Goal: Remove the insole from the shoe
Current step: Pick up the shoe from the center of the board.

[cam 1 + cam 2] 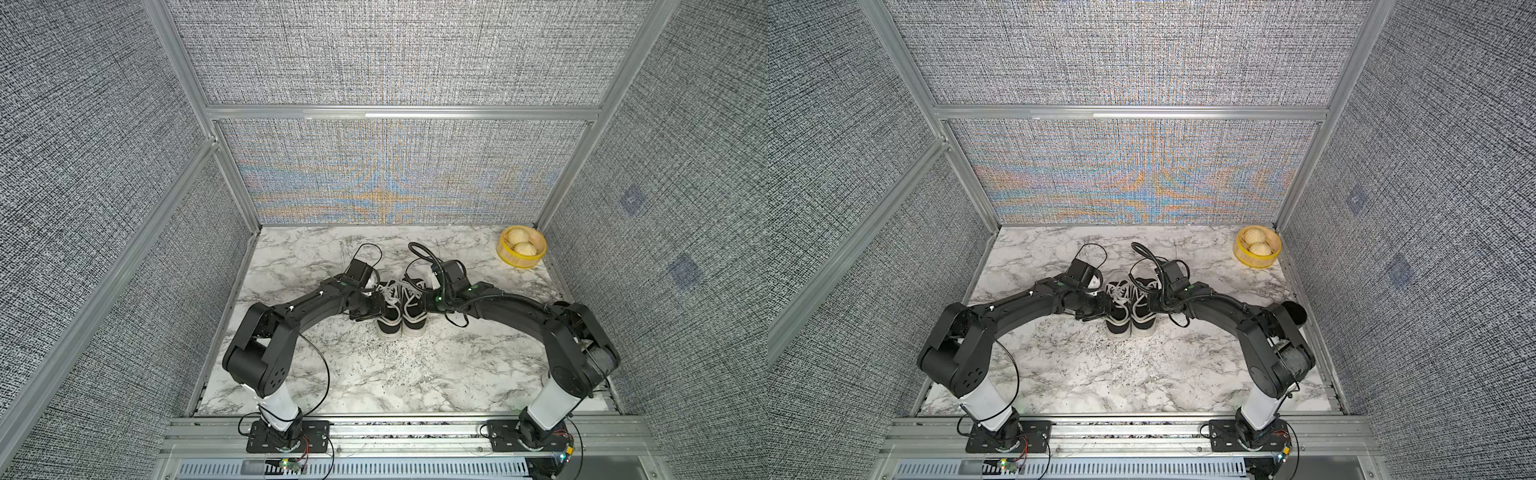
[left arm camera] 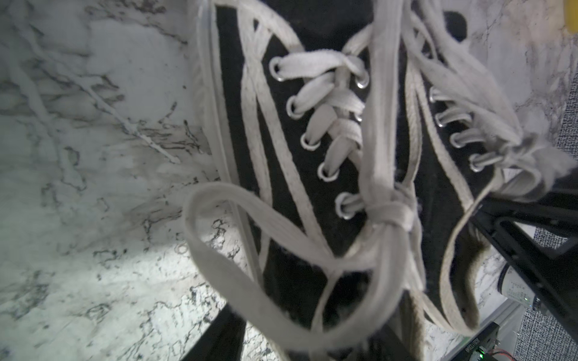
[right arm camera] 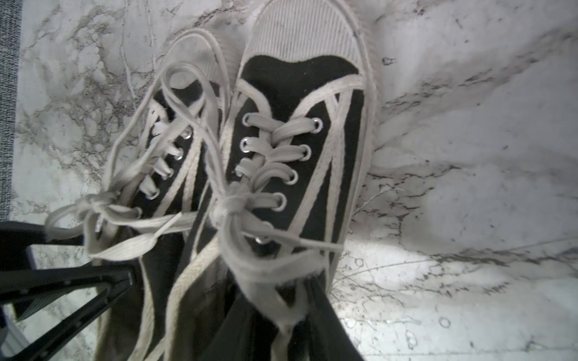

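At the centre of the desk (image 1: 374,374), the insole lies unseen inside the shoes (image 1: 390,326). The left pincer (image 1: 375,308) and right pincer (image 1: 427,305) sit at the collars; both jaws are partly open. Step in hand: entry. The next move requires pinching the insole's heel edge.

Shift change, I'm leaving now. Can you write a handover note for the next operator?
Left gripper: at the left shoe's opening, grip unclear.
Right gripper: at the right shoe's opening, grip unclear.
Shoes: upright, side by side on the table, laces tied.
Done: both arms are at the shoes.
Left: no insole in view yet; pull it out.
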Tool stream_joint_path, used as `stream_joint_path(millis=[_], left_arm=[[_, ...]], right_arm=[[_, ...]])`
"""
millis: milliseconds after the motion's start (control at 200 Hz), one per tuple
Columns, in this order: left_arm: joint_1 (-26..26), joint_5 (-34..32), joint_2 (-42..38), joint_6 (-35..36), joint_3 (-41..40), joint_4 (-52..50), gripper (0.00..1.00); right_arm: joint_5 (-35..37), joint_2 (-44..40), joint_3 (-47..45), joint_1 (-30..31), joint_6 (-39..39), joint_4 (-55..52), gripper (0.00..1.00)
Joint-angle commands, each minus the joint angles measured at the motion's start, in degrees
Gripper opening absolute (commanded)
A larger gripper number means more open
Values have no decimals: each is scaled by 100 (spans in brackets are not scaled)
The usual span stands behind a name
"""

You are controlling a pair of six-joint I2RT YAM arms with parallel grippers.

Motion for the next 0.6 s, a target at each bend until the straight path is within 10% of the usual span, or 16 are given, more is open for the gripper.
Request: stream_joint_path(millis=[0,305,595], left_arm=[[0,-51,114,32,84,-28,45],[-1,-628,210,434,423,-524,0],[246,-1727,47,1227,891,-1283,0]], right_arm=[[350,53,44,8,71,-71,28],[537,-109,157,-3,163,-93,0],[547,-770,-162,-282,107,-218,0]])
